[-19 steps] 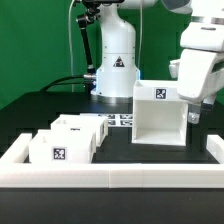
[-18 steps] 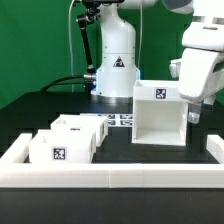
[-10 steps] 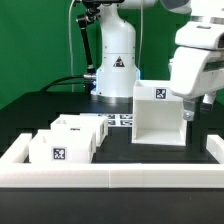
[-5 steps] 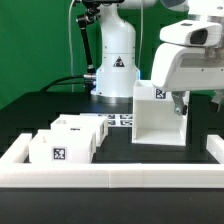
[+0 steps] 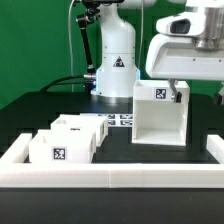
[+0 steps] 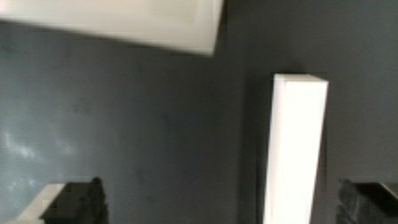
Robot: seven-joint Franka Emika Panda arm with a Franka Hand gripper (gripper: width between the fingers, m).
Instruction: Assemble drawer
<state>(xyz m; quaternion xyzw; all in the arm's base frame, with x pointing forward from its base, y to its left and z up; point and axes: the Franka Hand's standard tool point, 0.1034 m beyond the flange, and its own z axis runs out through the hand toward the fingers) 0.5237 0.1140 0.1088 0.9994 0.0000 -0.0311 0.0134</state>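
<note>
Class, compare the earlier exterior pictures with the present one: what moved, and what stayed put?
The gripper rose from low beside the casing, on the exterior view's right, and shifted toward the exterior view's left. It now hangs open above the table beside the casing, holding nothing. The casing and both trays kept their places.

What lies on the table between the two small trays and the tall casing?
The exterior view shows bare black table between the trays and the casing, with the flat marker board lying toward the back of that gap.
</note>
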